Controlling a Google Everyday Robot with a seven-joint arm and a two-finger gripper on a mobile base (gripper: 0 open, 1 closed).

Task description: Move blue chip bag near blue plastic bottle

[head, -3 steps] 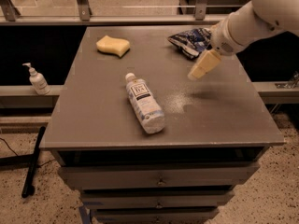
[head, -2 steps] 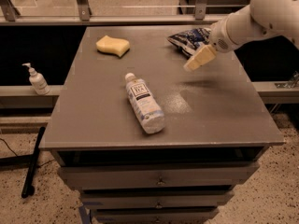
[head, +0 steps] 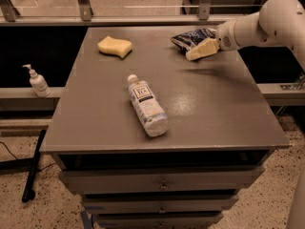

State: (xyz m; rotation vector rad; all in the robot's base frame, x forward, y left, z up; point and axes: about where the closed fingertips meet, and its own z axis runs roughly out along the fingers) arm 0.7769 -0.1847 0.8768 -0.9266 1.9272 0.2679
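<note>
The blue chip bag (head: 193, 36) lies at the far right of the grey table top, dark blue foil with white markings. My gripper (head: 198, 52) comes in from the right on a white arm. Its cream tips sit at the bag's near edge, partly over it. The blue plastic bottle (head: 147, 105) lies on its side in the middle of the table, white cap pointing to the far side, well to the left of and nearer than the bag.
A yellow sponge (head: 115, 46) lies at the far left of the table (head: 214, 113). A white pump dispenser bottle (head: 37, 81) stands on a low ledge left of the table. Drawers sit below the table top. A rail runs behind.
My gripper has moved down and back from the table's middle right to the near edge of the chip bag. The bag, bottle and sponge have not moved.
</note>
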